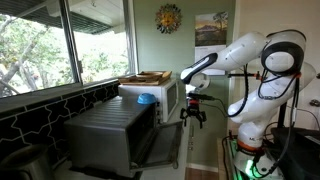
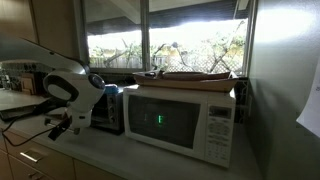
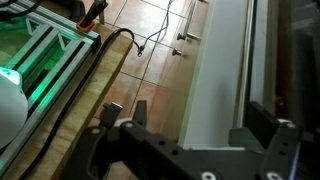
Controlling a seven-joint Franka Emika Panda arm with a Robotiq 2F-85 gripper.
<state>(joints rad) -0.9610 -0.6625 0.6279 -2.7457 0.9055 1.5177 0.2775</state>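
Apparently approach stage: jaws hung apart, empty, off table point(image 2: 125, 163) edge near open door point(image 1: 163, 145) of oven point(image 1: 105, 125), beside microwave point(image 1: 165, 97). Next move likely needed careful reach inward to door.

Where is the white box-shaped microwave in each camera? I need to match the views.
Exterior view: the white box-shaped microwave sits at centre, behind the grey toaster oven.
Exterior view: the microwave is centre right, its front towards the camera and a green reflection in its door glass.
Wrist view: not in it; mostly tiled floor.
Shared landmark: the flat brown tray on top of the microwave, in both exterior views.
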